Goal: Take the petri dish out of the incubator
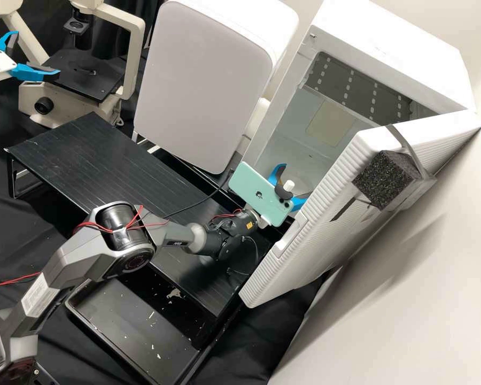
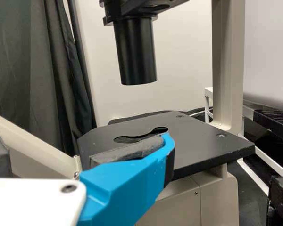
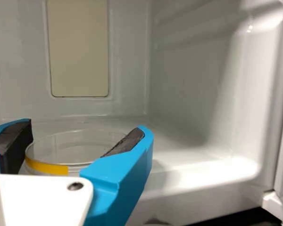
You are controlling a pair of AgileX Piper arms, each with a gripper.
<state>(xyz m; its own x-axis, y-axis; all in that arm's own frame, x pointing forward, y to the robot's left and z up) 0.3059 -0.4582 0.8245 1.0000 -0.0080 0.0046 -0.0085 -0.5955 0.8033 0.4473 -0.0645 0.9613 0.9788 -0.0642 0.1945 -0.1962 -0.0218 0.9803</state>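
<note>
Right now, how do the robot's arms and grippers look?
The right arm is dark grey with black joints, red wires and a white label. The right gripper and the left gripper are white and bright blue; the left one's curved fingers have dark pads.

We see a table draped in creased black cloth [image 1: 16,235], with a pale microscope [image 1: 29,101] standing on it in the high view. Beside the microscope we find a low, dark stand [image 1: 91,149] with fine lines along its top and folded-looking legs; a thin black cable [image 1: 208,197] runs over it. Next to that stand we see a shallow black tray [image 1: 85,315], where pale scraps [image 1: 150,315] lie scattered, with a larger worn-looking patch [image 1: 173,293] near its far end.
</note>
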